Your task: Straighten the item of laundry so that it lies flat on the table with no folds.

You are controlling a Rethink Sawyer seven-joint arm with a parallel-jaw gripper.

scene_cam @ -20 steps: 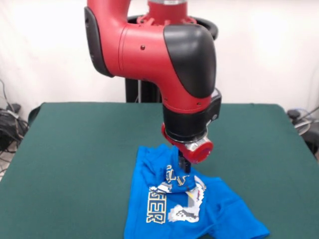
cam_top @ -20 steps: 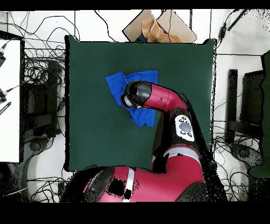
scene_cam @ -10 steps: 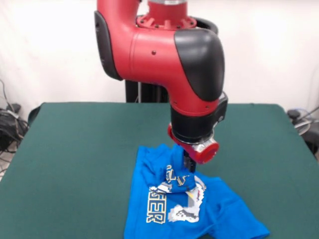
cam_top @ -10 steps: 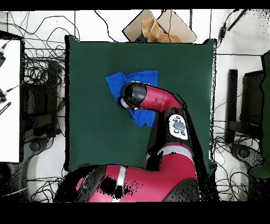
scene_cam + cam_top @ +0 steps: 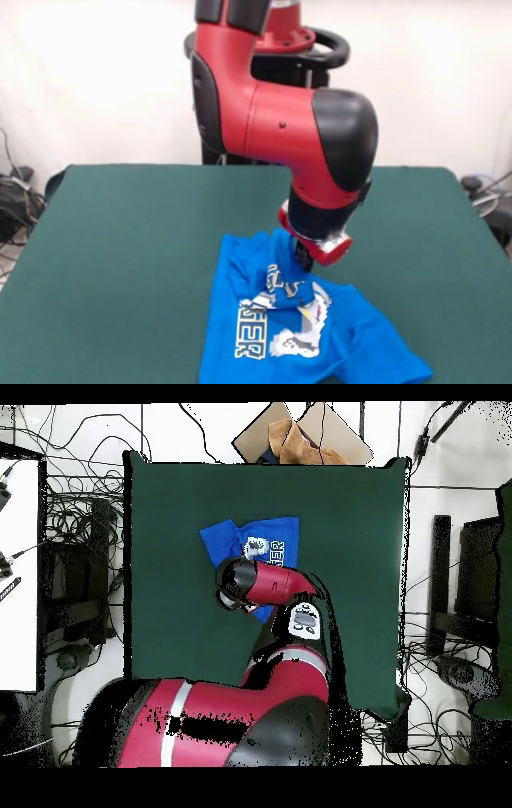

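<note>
Blue shirt [image 5: 308, 336] lying on the green table [image 5: 120, 240], toward the table's near edge in the front view and a little right of its middle. Not flat: a fold of cloth bunched up at the shirt's middle, over the white print, with only the letters "GER" readable on the flat part left of the bunch. Far-left corner of the shirt spread on the felt; near-right part spread wide, down to the picture's bottom edge.

Gripper [image 5: 304, 260] down at the shirt's far side, just above the bunched fold, hanging from the red and black arm [image 5: 296, 144]. Red wrist ring right over the shirt's far edge. Only a short dark tip visible below the ring, at or very near the raised cloth; contact not certain. Fingers apart or together: cannot tell, too small and dark against the blue.

From overhead, shirt [image 5: 262, 539] in the upper middle of the table [image 5: 170, 634], white print showing beside the arm's black elbow cap. Arm [image 5: 265, 584] stretched over the shirt's lower part, hiding that part and the gripper. Brown cardboard [image 5: 300, 439] beyond the table's top edge, well apart from the shirt. Cables on the floor around the table.
</note>
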